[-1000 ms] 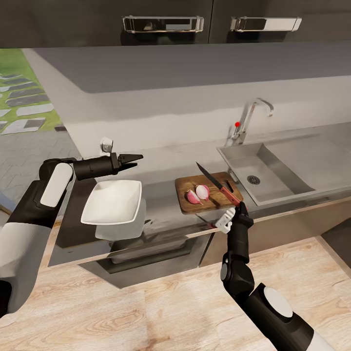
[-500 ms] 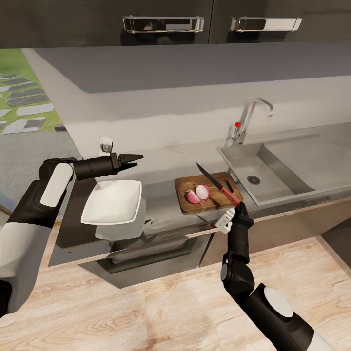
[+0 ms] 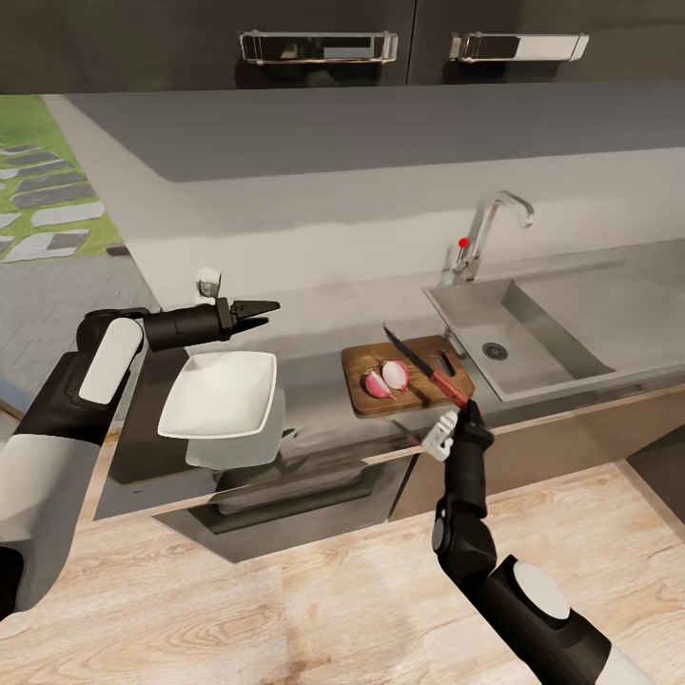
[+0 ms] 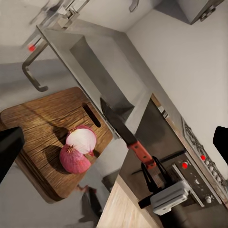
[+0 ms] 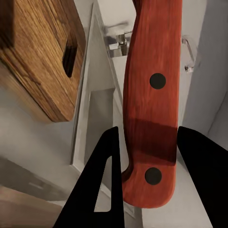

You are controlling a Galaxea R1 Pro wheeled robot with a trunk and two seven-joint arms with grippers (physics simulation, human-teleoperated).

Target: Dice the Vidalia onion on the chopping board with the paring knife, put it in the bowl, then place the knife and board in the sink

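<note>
On the chopping board (image 3: pixel 407 375) the Vidalia onion (image 3: pixel 388 377) sits in two halves, side by side, nowhere near diced yet. I've got the paring knife (image 3: pixel 423 365) pinched by the butt of its red handle in the right gripper (image 3: pixel 464 411), fingers clamped either side of it. The blade runs up and away from the fingers, angling over the board with its tip beyond the onion toward the wall, so the halves lie just to the bowl side of the edge. My guess: swing and drop it across them. Left gripper (image 3: pixel 264 311) hovers above the bowl (image 3: pixel 220 394), fingers wide open, holding nothing. No labels or writing I can read anywhere
</note>
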